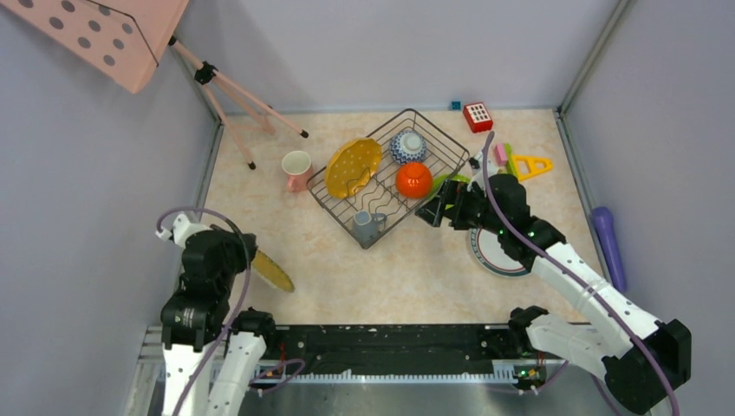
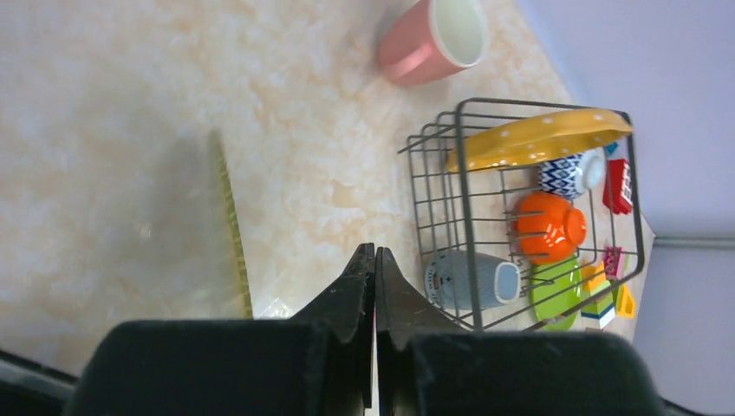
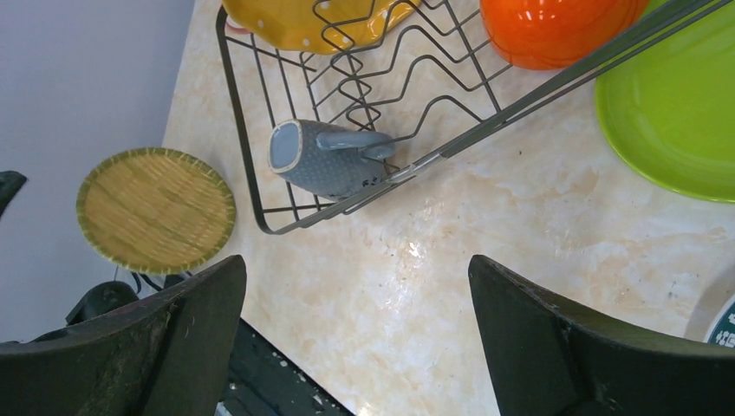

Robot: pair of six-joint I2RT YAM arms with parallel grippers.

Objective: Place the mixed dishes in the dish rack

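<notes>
The dish rack (image 1: 387,173) sits mid-table and holds a yellow scalloped plate (image 1: 354,166), the patterned bowl (image 1: 407,146), the orange-red bowl (image 1: 413,179) and the grey mug (image 1: 367,225) on its side. The pink mug (image 1: 296,170) stands just left of the rack. My right gripper (image 3: 360,295) is open and empty above the table by the rack's near right side (image 1: 431,211). The lime green plate (image 3: 672,113) lies just outside the rack. The white green-rimmed plate (image 1: 490,251) lies under my right arm. My left gripper (image 2: 374,251) is shut; the second yellow plate (image 1: 273,270) stands on edge beside it, not between the fingers.
Toy blocks lie at the back right: a red one (image 1: 478,115), a pink one (image 1: 500,153) and a yellow triangle (image 1: 530,165). A purple cylinder (image 1: 609,243) lies by the right wall. A pink tripod (image 1: 234,104) stands at the back left. Walls close three sides.
</notes>
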